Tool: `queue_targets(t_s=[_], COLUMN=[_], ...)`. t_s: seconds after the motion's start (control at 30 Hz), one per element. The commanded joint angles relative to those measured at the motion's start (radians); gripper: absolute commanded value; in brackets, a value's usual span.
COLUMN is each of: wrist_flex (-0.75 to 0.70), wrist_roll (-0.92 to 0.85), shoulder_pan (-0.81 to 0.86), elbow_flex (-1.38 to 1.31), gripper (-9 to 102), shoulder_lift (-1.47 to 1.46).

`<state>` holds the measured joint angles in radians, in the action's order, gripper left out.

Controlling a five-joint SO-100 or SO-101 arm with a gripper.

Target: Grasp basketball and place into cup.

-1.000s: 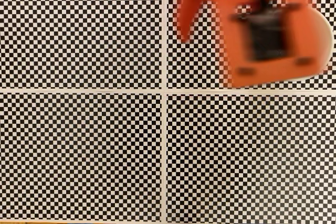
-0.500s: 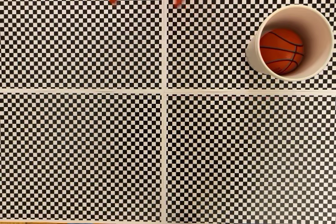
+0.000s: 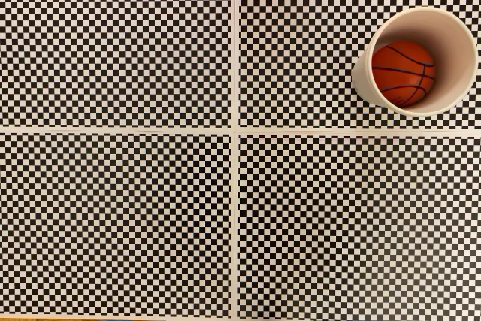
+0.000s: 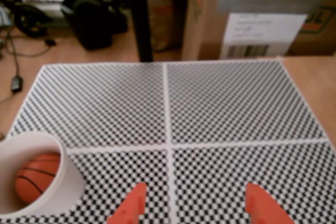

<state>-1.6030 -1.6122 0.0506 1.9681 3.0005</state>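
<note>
Since 0.5 s ago, my gripper [image 4: 194, 205] has left the fixed view, jaws wide and empty. With the basketball [image 3: 402, 73] in the cup [image 3: 451, 35], I judge the task done.

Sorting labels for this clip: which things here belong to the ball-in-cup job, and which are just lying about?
Job:
basketball, sitting inside the cup
cup, upright
tool, open and empty

Lying about:
checkered mat
cardboard box
black bag

cup [image 4: 37, 182] cropped (wrist view), claw [image 4: 197, 205] fingertips only
</note>
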Motion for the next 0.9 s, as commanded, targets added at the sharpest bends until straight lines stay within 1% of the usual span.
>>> queue_targets(t_s=[0.0,0.23,0.6,0.73,0.87], wrist_flex=[0.035,0.129,0.245,0.385,0.574], wrist_roll=[0.008,0.009,0.038,0.048,0.064], shoulder_pan=[0.002,0.008,0.006,0.0,-0.023], elbow_flex=[0.087,0.284,0.393,0.495,0.641], gripper=[21,21,19,20,21], shoulder_lift=[0.061,0.242,0.29,0.29,0.29])
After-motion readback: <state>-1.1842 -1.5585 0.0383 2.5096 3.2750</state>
